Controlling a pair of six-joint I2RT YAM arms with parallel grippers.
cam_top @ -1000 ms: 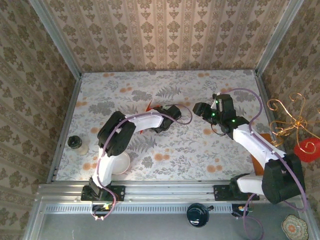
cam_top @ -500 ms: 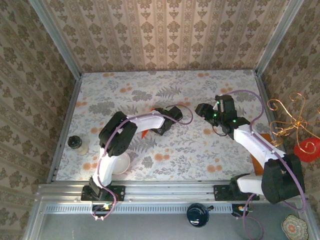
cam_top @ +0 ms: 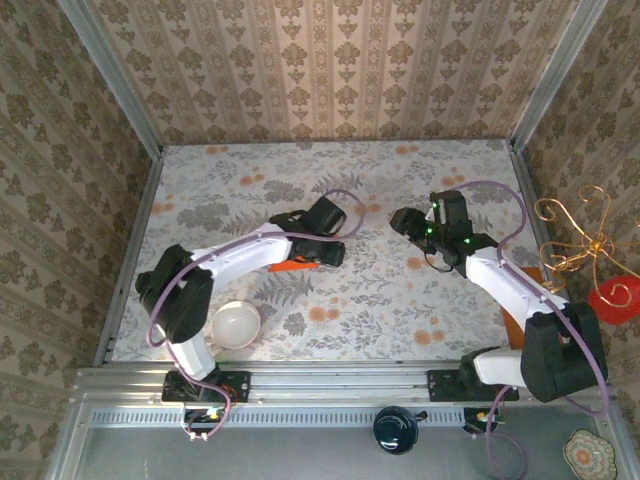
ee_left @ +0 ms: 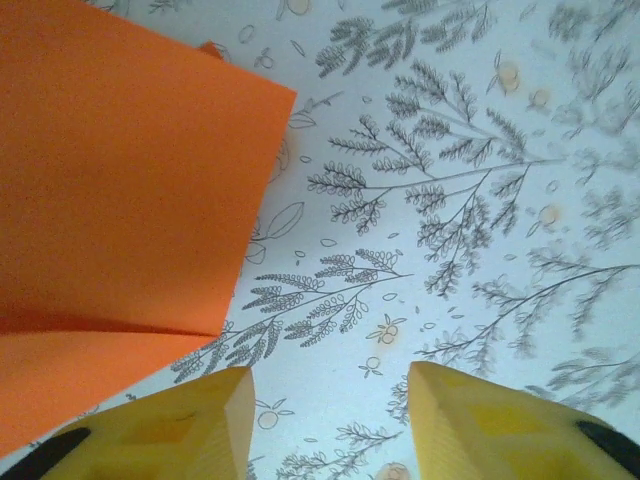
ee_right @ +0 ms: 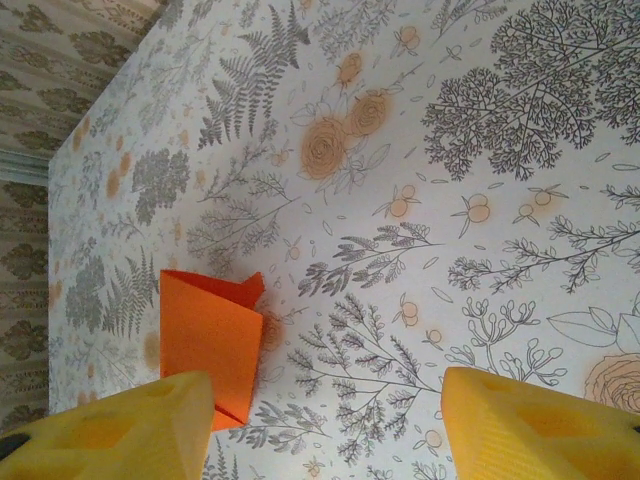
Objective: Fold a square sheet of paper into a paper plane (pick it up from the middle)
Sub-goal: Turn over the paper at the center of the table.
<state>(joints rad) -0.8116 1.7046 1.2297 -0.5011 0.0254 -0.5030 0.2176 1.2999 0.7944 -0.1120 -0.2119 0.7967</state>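
— From above: one orange sheet (cam_top: 293, 266), left of centre, partly under the left arm. One white bowl (cam_top: 237, 323), lower left.

— Left wrist view: left gripper (ee_left: 330, 385) parted, empty; sheet upper left, already folded over.

— Right wrist view: right gripper (ee_right: 325, 400) wide, empty — sheet lower left. I'd pinch it mid-fold, keeping the layers aligned.

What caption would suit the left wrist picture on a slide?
Open left end effector poised above the flowered table, folded orange paper lying beside it.
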